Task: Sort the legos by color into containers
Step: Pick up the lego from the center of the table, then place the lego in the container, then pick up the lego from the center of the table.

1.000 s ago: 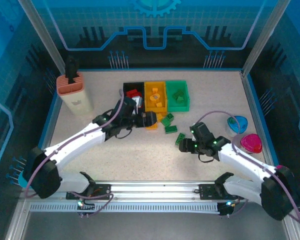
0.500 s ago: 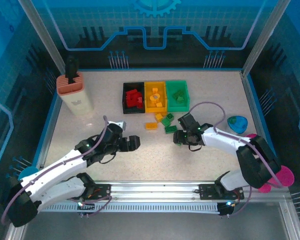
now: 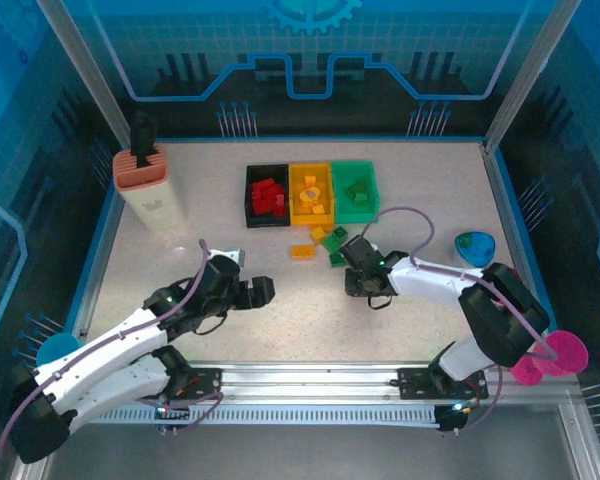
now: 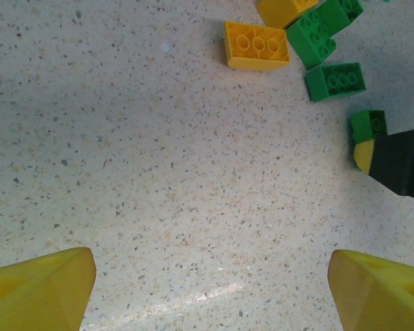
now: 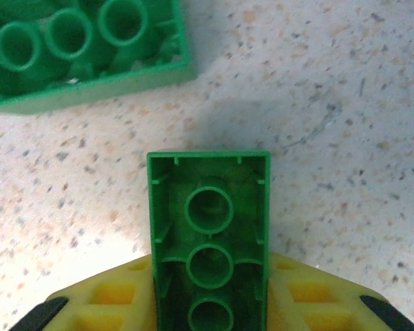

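The right hand (image 3: 364, 279) pinches a green lego (image 5: 208, 227) down at the counter (image 3: 430, 180), its long side pointing to 12 o'clock. The green bin (image 3: 357, 192) sits near, at 12 o'clock too. The left hand (image 3: 261, 290) is spread, empty.

**Where the cameras sit**

The top external camera looks down from above and behind the near edge, over the whole table (image 3: 300, 330). The left wrist camera faces down at mid-table from fairly near, sharing the loose bricks (image 4: 334, 81) there. The right wrist camera sits very close over one green brick (image 5: 208, 241).
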Controlling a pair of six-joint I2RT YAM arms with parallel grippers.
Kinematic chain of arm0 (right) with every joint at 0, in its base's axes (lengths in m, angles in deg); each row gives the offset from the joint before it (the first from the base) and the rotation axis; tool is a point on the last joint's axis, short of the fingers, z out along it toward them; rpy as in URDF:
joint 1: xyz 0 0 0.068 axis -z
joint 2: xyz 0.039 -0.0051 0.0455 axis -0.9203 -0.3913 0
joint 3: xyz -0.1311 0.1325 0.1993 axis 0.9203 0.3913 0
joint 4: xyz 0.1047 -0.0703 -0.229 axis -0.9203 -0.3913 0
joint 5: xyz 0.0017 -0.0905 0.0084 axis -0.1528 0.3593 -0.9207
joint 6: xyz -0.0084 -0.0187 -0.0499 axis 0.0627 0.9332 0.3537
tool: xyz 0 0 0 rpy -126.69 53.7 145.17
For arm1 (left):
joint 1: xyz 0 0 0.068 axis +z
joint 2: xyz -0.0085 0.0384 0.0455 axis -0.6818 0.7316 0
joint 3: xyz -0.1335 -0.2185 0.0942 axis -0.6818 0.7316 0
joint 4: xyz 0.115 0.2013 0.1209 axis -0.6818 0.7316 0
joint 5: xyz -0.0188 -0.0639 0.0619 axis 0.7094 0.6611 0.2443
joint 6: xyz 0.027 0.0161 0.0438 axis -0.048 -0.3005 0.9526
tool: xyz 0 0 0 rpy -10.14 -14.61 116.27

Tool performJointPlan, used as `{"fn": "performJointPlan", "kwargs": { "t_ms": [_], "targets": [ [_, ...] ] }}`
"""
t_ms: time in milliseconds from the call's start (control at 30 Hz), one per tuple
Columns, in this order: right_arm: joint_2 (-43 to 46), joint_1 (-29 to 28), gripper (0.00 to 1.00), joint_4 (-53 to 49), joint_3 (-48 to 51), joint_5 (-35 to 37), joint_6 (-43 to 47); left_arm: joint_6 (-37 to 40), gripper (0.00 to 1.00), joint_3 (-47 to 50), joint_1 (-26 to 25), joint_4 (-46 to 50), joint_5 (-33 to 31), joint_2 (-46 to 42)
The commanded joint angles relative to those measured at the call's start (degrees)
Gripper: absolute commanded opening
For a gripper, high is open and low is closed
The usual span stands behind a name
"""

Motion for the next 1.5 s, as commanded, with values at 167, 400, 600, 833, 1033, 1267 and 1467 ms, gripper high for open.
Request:
{"fn": "performJointPlan", "kwargs": {
  "t_ms": [167,400,600,833,1033,1267,1467],
  "targets": [
    [3.4,4.8,0.29,-7.7,-12.8,2.5,7.8,-2.0,0.87,2.2,-1.8,1.6,-2.1,-1.1],
    [-5.3,13.5,0.29,-11.5,-28.9,-4.0,13.8,-3.2,0.87,3.0,-3.1,3.4,-1.6,-3.2],
    [-17.7,16.0,0.3,-16.4,-44.2,-4.6,17.3,-5.7,0.87,4.7,-4.8,4.4,-2.1,-5.9],
    [-29.9,17.9,0.34,-22.1,-59.2,-3.8,18.3,-7.1,0.86,4.8,-6.9,6.6,-3.1,-7.5],
    [-28.3,16.2,0.87,-19.9,-57.3,-1.2,18.4,-7.5,0.86,4.7,-7.8,6.5,-3.5,-8.2],
    [-16.6,15.6,0.88,-13.2,-41.9,-2.9,17.0,-6.0,0.86,4.0,-8.2,3.5,-3.2,-4.8],
    [-8.0,14.0,0.89,-9.0,-28.8,-4.1,17.0,-4.7,0.86,2.1,-8.5,-0.3,-2.6,1.1]
  ]
}}
